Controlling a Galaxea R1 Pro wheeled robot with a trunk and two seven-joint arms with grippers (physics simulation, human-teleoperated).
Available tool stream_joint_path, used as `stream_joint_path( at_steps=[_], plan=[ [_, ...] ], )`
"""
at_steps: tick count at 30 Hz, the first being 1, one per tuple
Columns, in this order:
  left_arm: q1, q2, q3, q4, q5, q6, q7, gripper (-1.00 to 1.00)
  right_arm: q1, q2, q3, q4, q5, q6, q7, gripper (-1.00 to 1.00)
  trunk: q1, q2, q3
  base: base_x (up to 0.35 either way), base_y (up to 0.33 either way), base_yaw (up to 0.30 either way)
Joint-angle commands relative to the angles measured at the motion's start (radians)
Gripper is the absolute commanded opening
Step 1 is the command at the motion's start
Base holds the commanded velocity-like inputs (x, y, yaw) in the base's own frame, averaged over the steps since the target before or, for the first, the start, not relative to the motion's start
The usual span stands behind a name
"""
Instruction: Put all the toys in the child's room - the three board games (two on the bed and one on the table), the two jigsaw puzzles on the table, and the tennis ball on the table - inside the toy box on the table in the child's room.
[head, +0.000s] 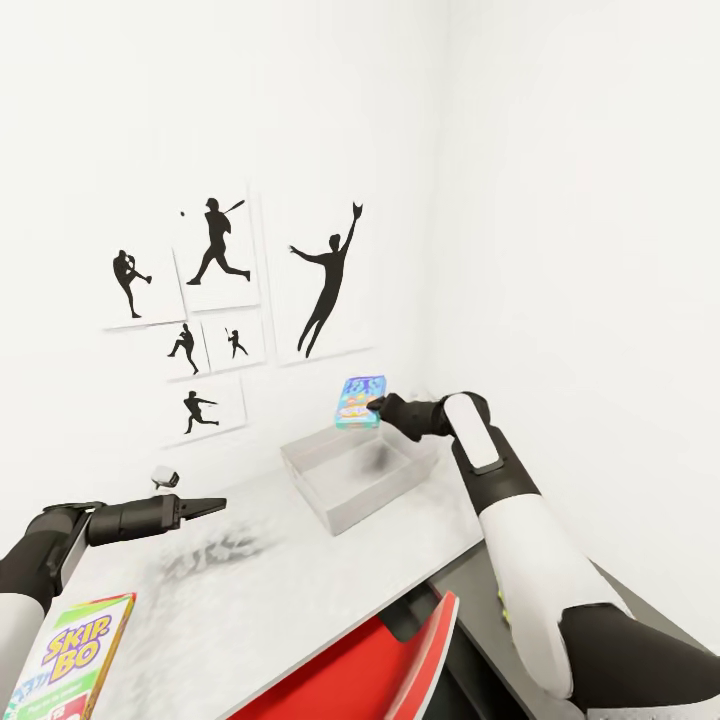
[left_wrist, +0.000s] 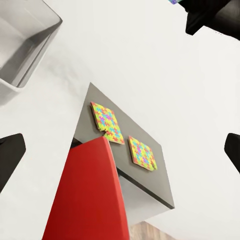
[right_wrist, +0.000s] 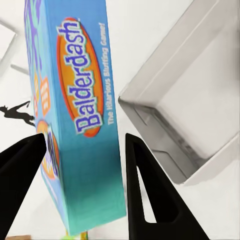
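The right hand (head: 378, 405) is pinching the blue Balderdash game box (head: 359, 401) (subtitle "The Hilarious Bluffing Game") on edge, long axis upright, just above the far rim of the toy box (head: 312, 492). The left hand (head: 212, 505) is hovering spread over the tabletop (head: 300, 590), nearer the Skip-Bo box (head: 75, 660).

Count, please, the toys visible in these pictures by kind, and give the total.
Board games: 2, the Balderdash box held in the right gripper and the Skip-Bo box on the table.
Jigsaw puzzles: 2, one beside the other.
Total: 4 toys.
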Motion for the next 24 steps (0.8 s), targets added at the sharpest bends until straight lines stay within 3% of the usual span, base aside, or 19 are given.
stream_joint_path(
  at_steps=[1, 6, 9, 15, 24],
  plan=[
    [0.000, 0.000, 0.000, 0.000, -0.001, 0.010, -0.004, 1.00, -0.019, 0.000, 0.001, 0.027, -0.012, 0.004, -0.011, -1.00, 0.000, -0.001, 0.000, 0.000, 0.000, 0.000],
    [0.000, 0.001, 0.000, 0.000, -0.001, 0.010, -0.004, 1.00, -0.132, 0.000, 0.001, 0.202, -0.009, 0.040, -0.012, -1.00, 0.000, -0.001, 0.000, 0.000, 0.000, 0.000],
    [0.000, 0.003, 0.000, 0.000, -0.001, 0.010, -0.004, 1.00, -0.213, -0.017, 0.001, 0.325, -0.007, 0.075, -0.011, -1.00, 0.000, -0.001, 0.000, 0.000, 0.000, 0.000],
    [0.000, 0.003, 0.000, 0.000, -0.001, 0.010, -0.004, 1.00, -0.293, -0.059, 0.003, 0.389, -0.005, 0.112, -0.014, -1.00, 0.000, -0.001, 0.000, 0.000, 0.000, 0.000],
    [0.000, 0.003, 0.000, 0.000, 0.002, 0.011, -0.004, 1.00, -0.347, -0.117, 0.005, 0.460, -0.003, 0.209, -0.066, -1.00, 0.000, -0.001, 0.000, 0.000, 0.000, 0.000]
  ],
)
